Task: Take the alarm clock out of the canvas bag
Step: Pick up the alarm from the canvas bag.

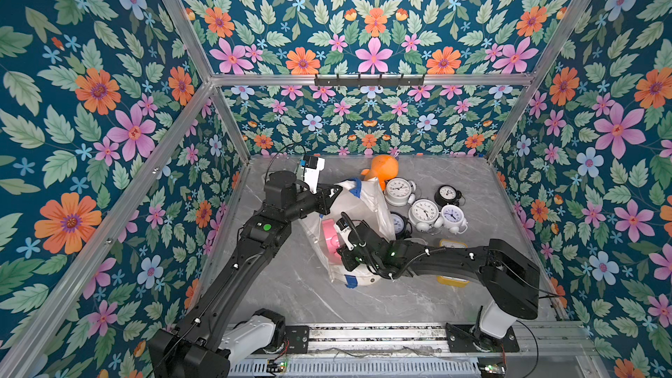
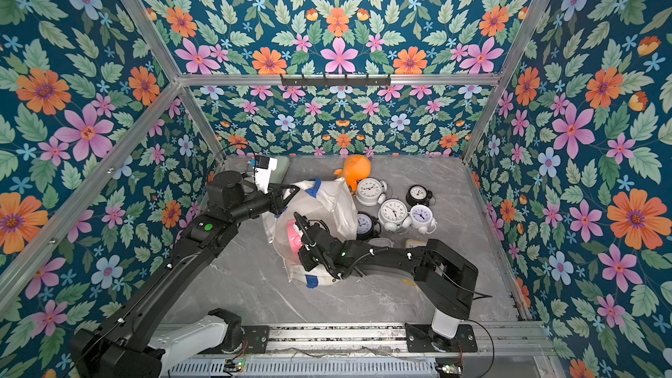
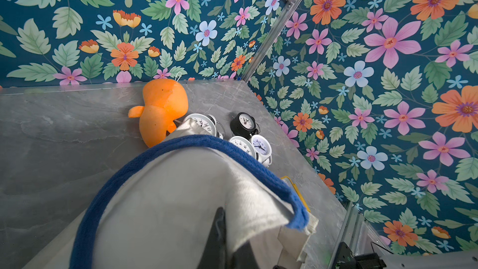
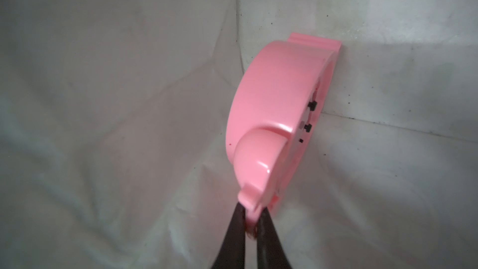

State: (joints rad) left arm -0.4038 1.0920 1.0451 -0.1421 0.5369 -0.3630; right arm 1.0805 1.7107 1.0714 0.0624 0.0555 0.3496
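Observation:
The off-white canvas bag [image 1: 367, 201] [image 2: 327, 205] with blue straps lies open in the middle of the table. My left gripper [image 1: 336, 190] [image 3: 227, 231] is shut on the bag's rim cloth [image 3: 168, 203] and holds the mouth up. A pink alarm clock [image 4: 274, 115] sits inside the bag on its edge, and it shows through the opening in both top views [image 1: 329, 238] [image 2: 292, 236]. My right gripper [image 4: 253, 218] reaches into the bag, shut on a small pink tab at the clock's near end.
Several alarm clocks, white [image 1: 423, 212] and black [image 1: 448, 193], are grouped on the table right of the bag. An orange plush toy [image 1: 383, 170] lies behind the bag. A yellow item [image 1: 452, 280] lies partly under my right arm. Patterned walls close in on three sides.

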